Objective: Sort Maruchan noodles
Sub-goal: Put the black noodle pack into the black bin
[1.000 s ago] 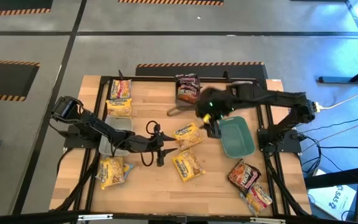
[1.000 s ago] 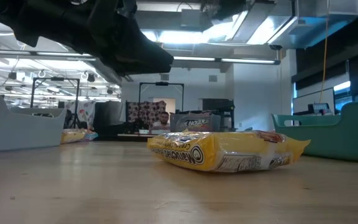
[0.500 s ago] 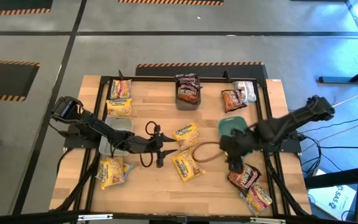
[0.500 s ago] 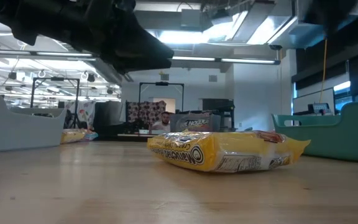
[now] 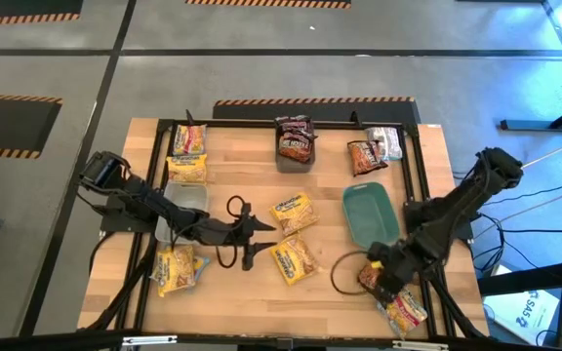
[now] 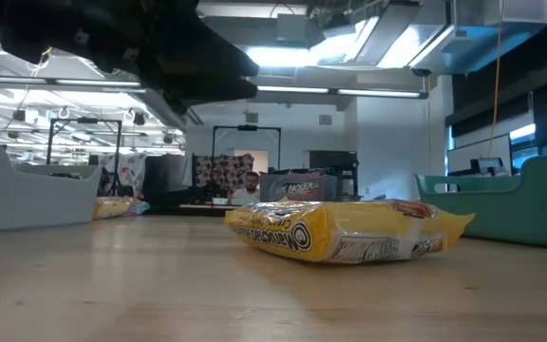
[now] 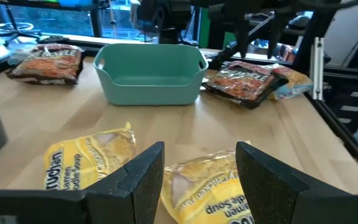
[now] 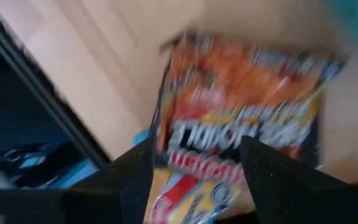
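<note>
While noodle packets [image 5: 296, 258] dot the wooden table [image 5: 330, 292] | both end effectors open (lab room behind)

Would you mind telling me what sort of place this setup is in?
Probably a robotics lab or workshop: hazard-striped floor tape around the wooden table, open ceiling lights, and monitors behind.

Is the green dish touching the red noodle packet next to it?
Apart. In the left wrist view, bare table shows between the green dish and the red noodle packet.
</note>
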### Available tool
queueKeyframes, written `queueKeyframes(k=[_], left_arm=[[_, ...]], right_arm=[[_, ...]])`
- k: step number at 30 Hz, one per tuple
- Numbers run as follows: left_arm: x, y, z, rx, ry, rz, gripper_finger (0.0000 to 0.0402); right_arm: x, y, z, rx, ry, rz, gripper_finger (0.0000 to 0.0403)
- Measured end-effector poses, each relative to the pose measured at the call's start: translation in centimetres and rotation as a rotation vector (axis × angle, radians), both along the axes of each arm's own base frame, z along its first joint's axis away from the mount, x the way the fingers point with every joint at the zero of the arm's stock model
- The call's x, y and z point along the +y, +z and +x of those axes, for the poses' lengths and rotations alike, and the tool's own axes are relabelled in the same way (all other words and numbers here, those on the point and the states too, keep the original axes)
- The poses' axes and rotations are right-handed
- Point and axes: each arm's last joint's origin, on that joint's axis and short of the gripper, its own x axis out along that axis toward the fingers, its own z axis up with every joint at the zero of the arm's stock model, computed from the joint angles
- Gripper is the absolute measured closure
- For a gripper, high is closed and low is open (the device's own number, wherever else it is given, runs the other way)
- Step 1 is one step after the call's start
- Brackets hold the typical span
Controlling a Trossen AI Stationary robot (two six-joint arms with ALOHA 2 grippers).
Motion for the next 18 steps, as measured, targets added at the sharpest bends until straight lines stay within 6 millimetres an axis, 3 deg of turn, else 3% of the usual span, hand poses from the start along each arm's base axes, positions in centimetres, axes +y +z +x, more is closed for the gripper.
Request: queueKeyframes(k=[6, 13, 18], left_arm=[[-0.6, 0.0, -0.2, -0.004, -0.012, -0.046, 0.0209], [-0.4, 0.1, -0.1, -0.015, 0.005, -0.092, 0.0209], [-0.4, 0.2, -0.1, -0.02, -0.001, -0.07, 0.0209]], right_arm=[[1.5, -2.6, -1.4, 0.035, -0.044, -0.028, 0.0182], [2.1, -5.6, 0.5, 0.01, 0.039, -0.091, 0.0182], [2.0, -6.6, 2.9, -0.117, 0.115, -0.111, 0.0182]])
